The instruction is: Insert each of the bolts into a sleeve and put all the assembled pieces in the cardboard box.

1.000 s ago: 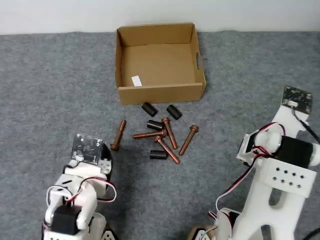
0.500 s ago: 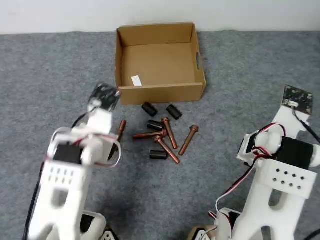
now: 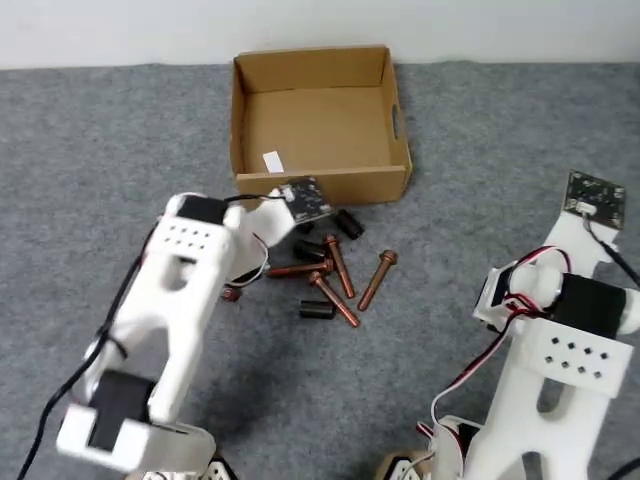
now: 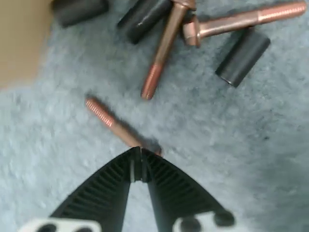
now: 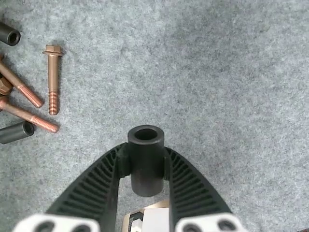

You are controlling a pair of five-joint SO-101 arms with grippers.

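Several copper bolts (image 3: 340, 265) and black sleeves (image 3: 317, 309) lie scattered on the grey mat in front of the open cardboard box (image 3: 320, 185). My left arm (image 3: 190, 270) stretches over the left side of this pile. In the left wrist view the left gripper (image 4: 140, 159) is shut, its tips just over the near end of a lone bolt (image 4: 112, 126). More bolts (image 4: 166, 48) and a sleeve (image 4: 243, 57) lie beyond. My right gripper (image 5: 145, 154) is shut on an upright black sleeve (image 5: 146, 169), held above the mat to the right of the pile.
The right arm (image 3: 560, 330) stands at the right side of the table. Grey mat (image 3: 480, 180) stretches to the box's right, and a white wall runs behind the box. The box holds nothing but a small white label (image 3: 272, 161).
My left arm has reached out from its folded pose at the front left and swung forward and right over the bolts. The right arm and its sleeve have not moved.
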